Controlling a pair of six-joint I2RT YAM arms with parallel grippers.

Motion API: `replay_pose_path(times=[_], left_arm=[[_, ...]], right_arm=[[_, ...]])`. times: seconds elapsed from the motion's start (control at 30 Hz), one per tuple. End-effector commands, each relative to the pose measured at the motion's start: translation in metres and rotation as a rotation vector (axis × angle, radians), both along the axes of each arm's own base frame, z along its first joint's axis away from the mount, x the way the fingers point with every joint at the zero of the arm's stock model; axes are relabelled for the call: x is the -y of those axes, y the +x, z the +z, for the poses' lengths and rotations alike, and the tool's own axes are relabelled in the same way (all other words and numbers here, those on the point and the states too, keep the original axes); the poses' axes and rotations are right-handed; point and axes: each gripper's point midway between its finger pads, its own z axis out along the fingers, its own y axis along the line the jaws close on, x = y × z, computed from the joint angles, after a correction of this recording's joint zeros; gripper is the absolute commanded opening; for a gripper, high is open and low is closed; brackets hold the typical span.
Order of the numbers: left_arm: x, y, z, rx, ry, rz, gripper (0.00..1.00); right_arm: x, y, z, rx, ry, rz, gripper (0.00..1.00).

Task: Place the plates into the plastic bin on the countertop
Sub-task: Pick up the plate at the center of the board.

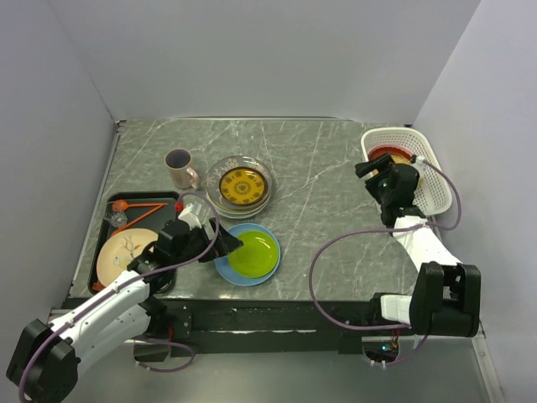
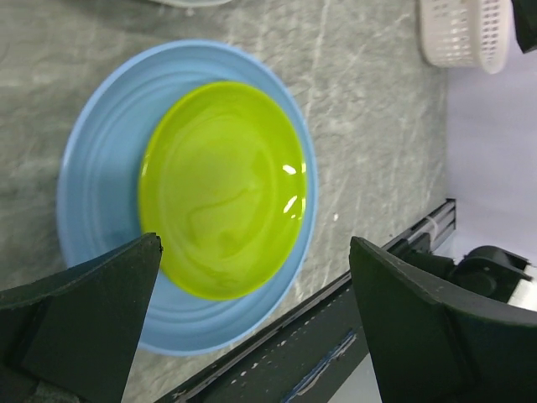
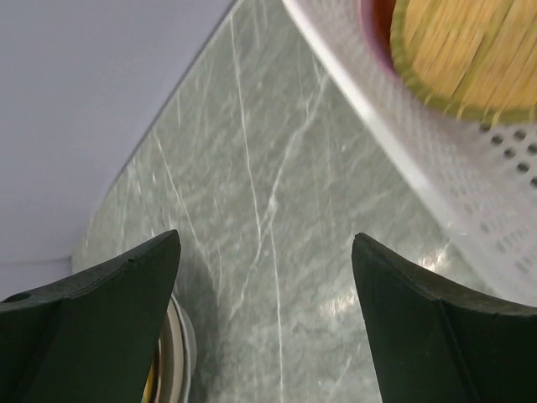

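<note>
A green plate [image 1: 254, 253] lies on a blue plate [image 1: 225, 270] near the front of the countertop [image 1: 319, 193]. My left gripper [image 1: 226, 246] hovers open over their left edge; in the left wrist view the green plate [image 2: 222, 189] and blue plate [image 2: 101, 159] lie between its spread fingers [image 2: 254, 243]. A stack topped by a yellow-patterned plate [image 1: 242, 185] sits mid-table. A beige branch-motif plate [image 1: 126, 250] rests on the black tray. The white plastic bin [image 1: 426, 172] holds a red plate [image 1: 388, 154]. My right gripper [image 1: 367, 170] is open and empty [image 3: 266, 238] beside the bin wall [image 3: 470, 193].
A beige mug [image 1: 179, 168] stands left of the stack. The black tray [image 1: 113, 220] at front left also holds orange utensils. Grey walls close in on the left, back and right. The table's dark front edge [image 2: 336, 336] runs just below the blue plate.
</note>
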Motion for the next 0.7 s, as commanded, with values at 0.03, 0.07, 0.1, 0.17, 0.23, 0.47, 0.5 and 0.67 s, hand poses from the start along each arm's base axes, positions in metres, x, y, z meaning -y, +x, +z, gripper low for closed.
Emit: replay_pose_path(times=[0.03, 0.07, 0.1, 0.17, 0.23, 0.47, 0.5, 0.67], left_arm=[[-0.002, 0.007, 0.001, -0.008, 0.029, 0.026, 0.99], [-0.002, 0.006, -0.003, -0.019, 0.037, 0.029, 0.99], [-0.002, 0.007, -0.005, -0.023, 0.035, 0.031, 0.99], [-0.002, 0.006, -0.009, -0.035, 0.035, 0.031, 0.99], [-0.001, 0.005, -0.011, -0.046, 0.03, 0.029, 0.99], [-0.005, 0.005, -0.007, -0.038, 0.028, 0.054, 0.99], [-0.006, 0.004, -0.007, -0.039, 0.03, 0.057, 0.99], [-0.009, 0.004, -0.008, -0.047, 0.03, 0.077, 0.99]], right_arm=[[-0.032, -0.013, -0.008, 0.005, -0.021, 0.094, 0.89], [-0.043, -0.018, -0.013, -0.007, -0.026, 0.125, 0.89], [-0.049, -0.021, -0.015, -0.01, -0.025, 0.143, 0.89], [-0.066, -0.031, -0.021, -0.011, -0.02, 0.191, 0.89], [-0.081, -0.04, -0.027, -0.021, -0.015, 0.235, 0.89], [-0.136, -0.061, -0.035, -0.026, 0.029, 0.385, 0.89], [-0.142, -0.063, -0.034, -0.022, 0.031, 0.401, 0.89], [-0.176, -0.078, -0.042, -0.04, 0.049, 0.484, 0.89]])
